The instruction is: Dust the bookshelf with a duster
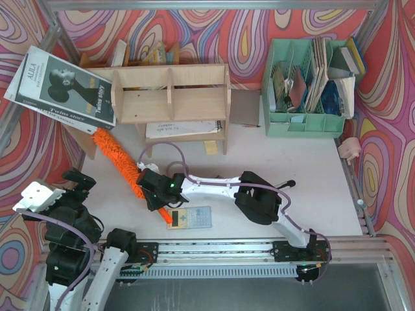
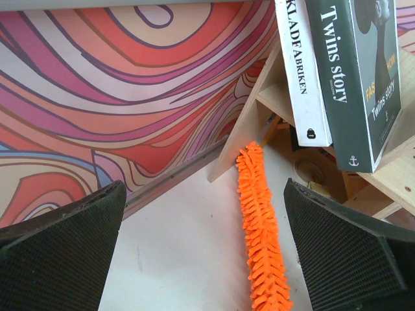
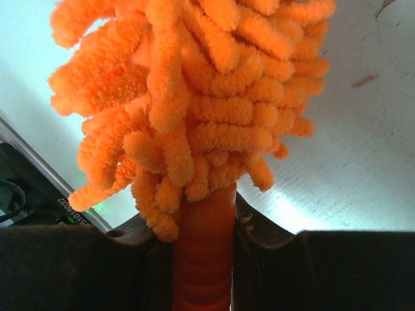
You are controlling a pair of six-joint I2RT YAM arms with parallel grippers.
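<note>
Orange duster (image 1: 122, 163): I log it stretched slantwise along the bench (image 1: 311, 188), its fluffy tip at the left foot of the bookshelf (image 1: 170, 94). Right hand (image 1: 154, 189): clamped on the thin handle just below the fluff. Left hand (image 1: 76, 183): jaws wide, holding nothing, left of the duster.

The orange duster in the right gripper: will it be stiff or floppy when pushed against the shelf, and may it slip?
The duster head of fluffy noodles probably yields softly and looks light. It lies straight, so its core seems fairly stiff. The right gripper clamps the thin handle, which might twist.
</note>
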